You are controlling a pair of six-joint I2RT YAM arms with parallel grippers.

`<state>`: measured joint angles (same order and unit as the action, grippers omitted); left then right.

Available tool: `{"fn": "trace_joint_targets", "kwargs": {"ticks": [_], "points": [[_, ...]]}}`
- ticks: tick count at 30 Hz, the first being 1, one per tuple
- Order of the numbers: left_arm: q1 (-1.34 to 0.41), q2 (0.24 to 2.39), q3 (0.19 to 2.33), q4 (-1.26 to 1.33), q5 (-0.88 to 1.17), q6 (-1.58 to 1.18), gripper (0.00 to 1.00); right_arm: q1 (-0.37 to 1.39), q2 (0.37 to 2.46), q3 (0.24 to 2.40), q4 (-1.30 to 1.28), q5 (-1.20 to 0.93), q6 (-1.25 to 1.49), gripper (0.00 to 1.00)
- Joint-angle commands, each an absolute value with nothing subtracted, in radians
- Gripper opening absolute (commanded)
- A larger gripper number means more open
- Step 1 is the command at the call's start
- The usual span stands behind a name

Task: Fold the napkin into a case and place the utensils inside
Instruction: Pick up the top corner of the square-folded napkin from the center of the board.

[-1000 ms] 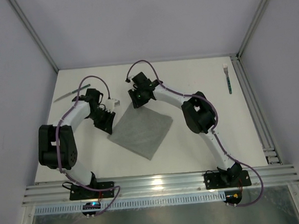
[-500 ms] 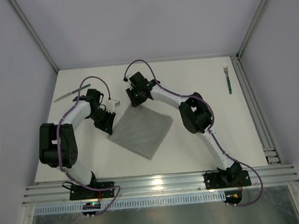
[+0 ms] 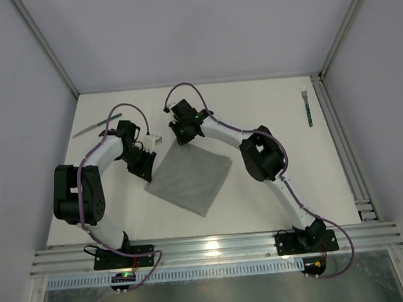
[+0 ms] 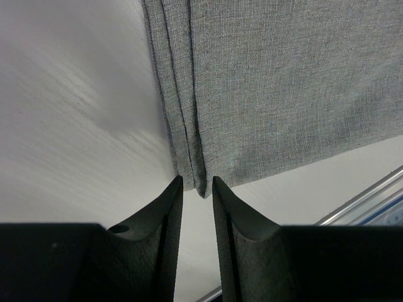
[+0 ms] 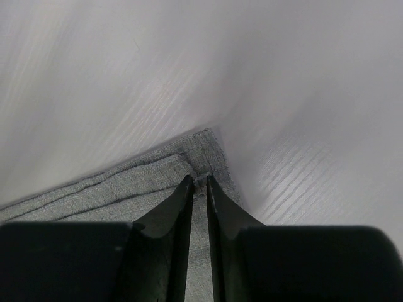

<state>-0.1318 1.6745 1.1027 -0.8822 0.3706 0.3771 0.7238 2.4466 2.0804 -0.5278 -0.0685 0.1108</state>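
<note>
The grey napkin lies flat as a tilted square between the arms. Its left edge is doubled over in narrow folds. My left gripper sits at the napkin's left corner, and in the left wrist view its tips are slightly open at the end of that folded edge. My right gripper is at the far corner, its jaws nearly together with a small tuck of napkin pinched between them. The knife lies at the far left. The fork lies by the right edge.
A metal rail runs down the table's right side beside the fork. Another rail crosses the near edge by the arm bases. White walls close the table on three sides.
The right gripper's jaws have closed onto the napkin's far corner, and that arm has shifted slightly left. The left arm and the napkin have stayed put.
</note>
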Motion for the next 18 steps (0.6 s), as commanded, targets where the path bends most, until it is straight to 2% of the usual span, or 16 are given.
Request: {"fn": "trace_joint_targets", "kwargs": {"ticks": [1, 14, 16, 17, 18], "points": [[-0.133, 1.680, 1.097, -0.867, 0.393, 0.379, 0.27, 0.744, 2.355, 2.059, -0.538, -0.055, 0.110, 0.17], [-0.133, 1.687, 1.095, -0.868, 0.396, 0.382, 0.28, 0.759, 2.299, 2.054, -0.520, -0.054, 0.114, 0.08], [-0.133, 1.687, 1.095, -0.870, 0.396, 0.382, 0.27, 0.759, 2.306, 2.051, -0.522, -0.035, 0.118, 0.13], [-0.133, 1.684, 1.095, -0.870, 0.396, 0.380, 0.27, 0.758, 2.316, 2.052, -0.528, -0.013, 0.120, 0.24], [-0.133, 1.684, 1.095, -0.871, 0.396, 0.382, 0.27, 0.758, 2.324, 2.057, -0.531, -0.005, 0.120, 0.27]]}}
